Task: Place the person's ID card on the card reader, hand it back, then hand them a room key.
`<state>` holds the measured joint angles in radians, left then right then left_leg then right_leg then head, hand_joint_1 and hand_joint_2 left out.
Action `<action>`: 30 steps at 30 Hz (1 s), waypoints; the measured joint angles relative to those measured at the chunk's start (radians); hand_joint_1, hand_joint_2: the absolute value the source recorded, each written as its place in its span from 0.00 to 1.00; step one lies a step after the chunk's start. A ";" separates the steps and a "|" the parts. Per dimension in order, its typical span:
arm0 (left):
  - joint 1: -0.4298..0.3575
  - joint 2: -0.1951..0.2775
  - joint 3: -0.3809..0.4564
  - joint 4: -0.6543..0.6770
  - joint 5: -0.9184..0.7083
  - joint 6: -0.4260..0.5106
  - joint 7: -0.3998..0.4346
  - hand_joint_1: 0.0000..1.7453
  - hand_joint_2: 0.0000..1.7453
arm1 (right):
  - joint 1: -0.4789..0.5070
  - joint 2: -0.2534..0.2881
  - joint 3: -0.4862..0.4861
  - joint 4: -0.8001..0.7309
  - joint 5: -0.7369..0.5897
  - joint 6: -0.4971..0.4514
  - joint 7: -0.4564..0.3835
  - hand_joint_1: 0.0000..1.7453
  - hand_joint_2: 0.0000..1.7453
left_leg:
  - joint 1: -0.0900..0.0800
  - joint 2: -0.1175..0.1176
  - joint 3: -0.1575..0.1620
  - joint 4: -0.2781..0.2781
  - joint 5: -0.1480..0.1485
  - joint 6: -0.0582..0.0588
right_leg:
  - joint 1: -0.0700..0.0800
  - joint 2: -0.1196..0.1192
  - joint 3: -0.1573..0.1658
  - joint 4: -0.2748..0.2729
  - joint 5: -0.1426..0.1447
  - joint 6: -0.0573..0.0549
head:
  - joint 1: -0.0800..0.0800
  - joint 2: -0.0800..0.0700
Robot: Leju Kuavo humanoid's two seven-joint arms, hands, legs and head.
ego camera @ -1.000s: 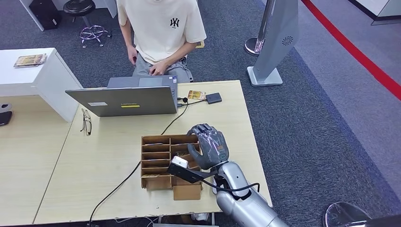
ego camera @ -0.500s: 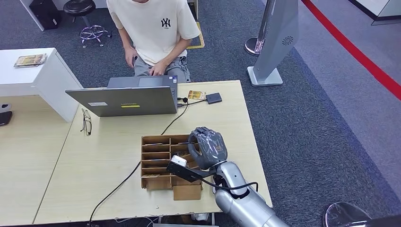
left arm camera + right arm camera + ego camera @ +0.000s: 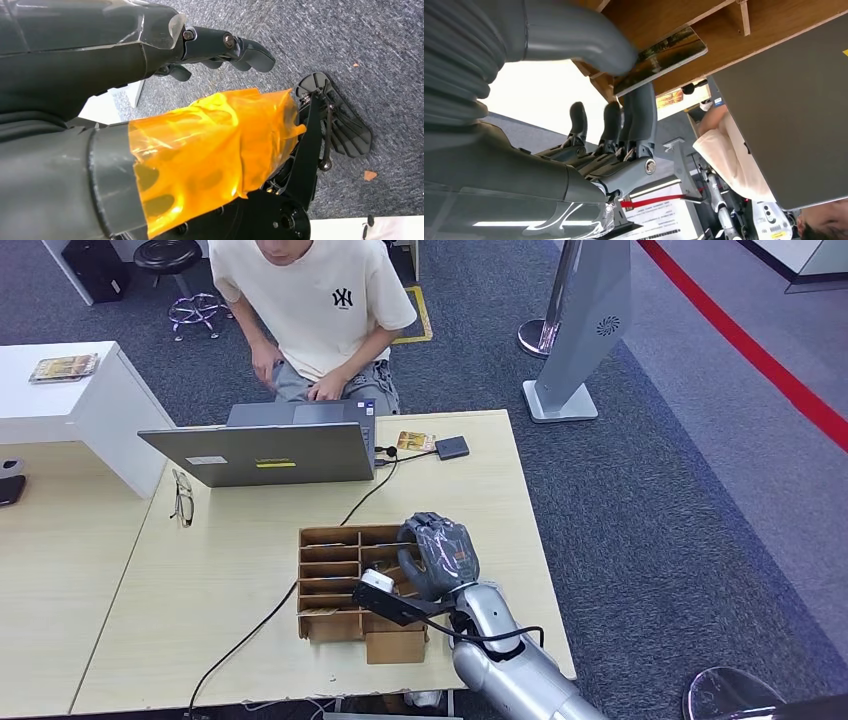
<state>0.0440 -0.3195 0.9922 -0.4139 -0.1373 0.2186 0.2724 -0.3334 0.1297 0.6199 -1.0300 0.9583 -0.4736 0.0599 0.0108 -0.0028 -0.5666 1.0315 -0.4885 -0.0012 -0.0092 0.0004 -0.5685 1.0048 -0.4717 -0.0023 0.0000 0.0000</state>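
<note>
My right hand [image 3: 438, 555] is over the cardboard box [image 3: 345, 580] on the desk [image 3: 240, 590]. My thumb and fingers pinch a room key card [image 3: 659, 60] in one of its slots. I think this is the last part: lift the card out and give it to the person [image 3: 315, 315] behind the laptop [image 3: 262, 452]. The small card reader [image 3: 452, 447] sits beyond the box.
</note>
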 joint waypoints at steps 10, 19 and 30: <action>0.000 0.000 0.000 0.000 0.000 0.000 0.000 0.00 0.00 | -0.010 0.005 0.000 0.008 0.000 0.002 0.000 1.00 1.00 | 0.000 0.000 0.000 0.000 0.000 0.000 | 0.000 0.000 0.000 0.000 0.000 0.000 | 0.000 0.000; 0.000 0.000 0.000 0.000 -0.006 0.000 -0.001 0.00 0.00 | -0.018 0.006 -0.002 0.017 -0.014 0.010 -0.003 1.00 1.00 | 0.000 0.000 0.000 0.000 0.000 0.000 | 0.000 0.000 0.000 0.000 0.000 0.000 | 0.000 0.000; 0.000 0.000 0.003 0.000 0.015 0.003 -0.033 0.00 0.00 | 0.022 0.004 -0.039 -0.088 -0.108 -0.004 -0.059 1.00 1.00 | 0.000 0.000 0.000 0.000 0.000 0.000 | 0.000 0.000 -0.001 0.000 0.000 0.000 | 0.000 0.000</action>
<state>0.0440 -0.3197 0.9949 -0.4136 -0.1219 0.2216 0.2391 -0.3118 0.1334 0.5806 -1.1180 0.8501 -0.4781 0.0005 0.0108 -0.0027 -0.5665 1.0317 -0.4885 -0.0012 -0.0092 0.0007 -0.5692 1.0048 -0.4717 -0.0022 0.0002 0.0000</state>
